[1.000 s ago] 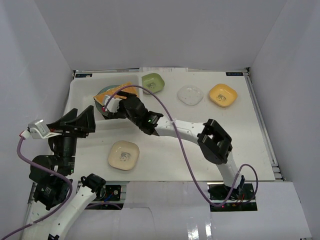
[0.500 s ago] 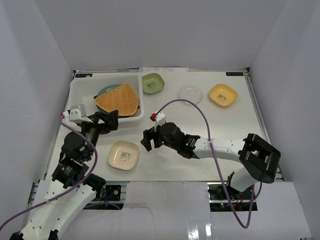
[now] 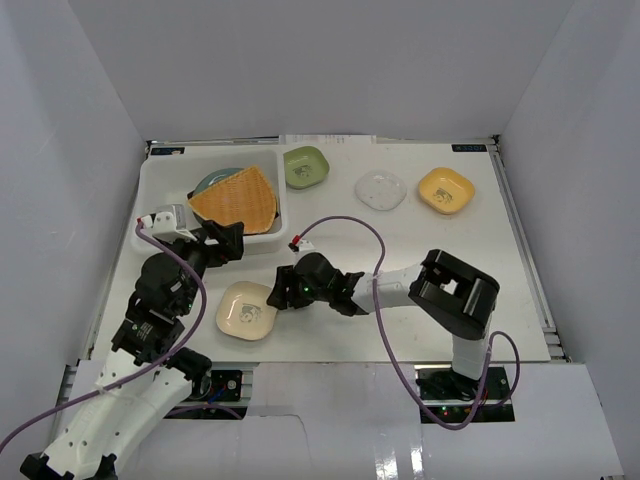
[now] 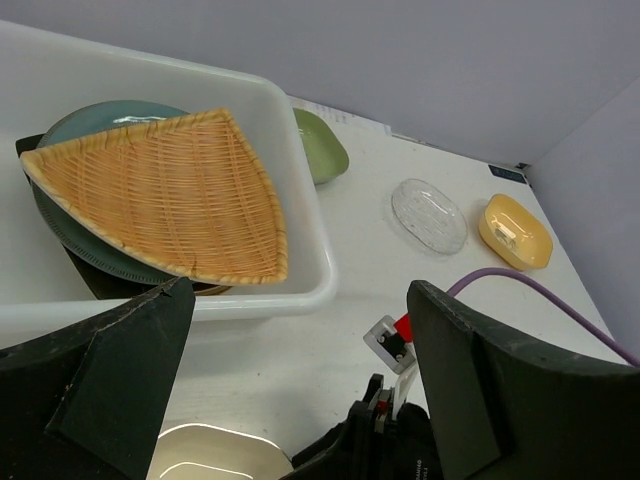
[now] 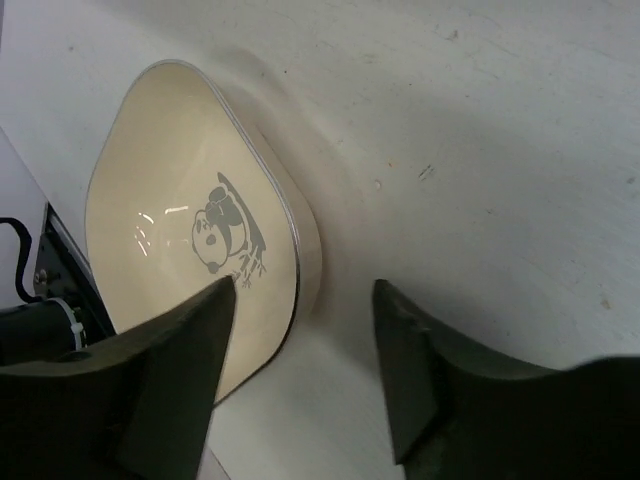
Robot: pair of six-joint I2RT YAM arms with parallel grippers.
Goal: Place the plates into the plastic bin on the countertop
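The plastic bin (image 3: 157, 186) stands at the back left and holds the tan fan-shaped plate (image 3: 237, 197) on top of a blue-grey round plate (image 3: 211, 181). A cream small dish (image 3: 246, 309) with a panda print lies on the countertop in front of the bin. My right gripper (image 3: 283, 293) is open, with its fingers either side of that dish's right rim (image 5: 180, 230). My left gripper (image 3: 225, 243) is open and empty above the countertop, just in front of the bin (image 4: 300, 200). Green (image 3: 306, 165), clear (image 3: 381, 190) and yellow (image 3: 445, 189) small dishes lie along the back.
White walls enclose the countertop on three sides. The right arm's purple cable (image 3: 345, 225) loops over the middle of the table. The right wrist (image 4: 400, 440) shows low in the left wrist view, next to the cream dish (image 4: 215, 455).
My right gripper has left the fan-shaped plate in the bin and come down to the cream dish. My left arm has swung in from the left to the bin's front.
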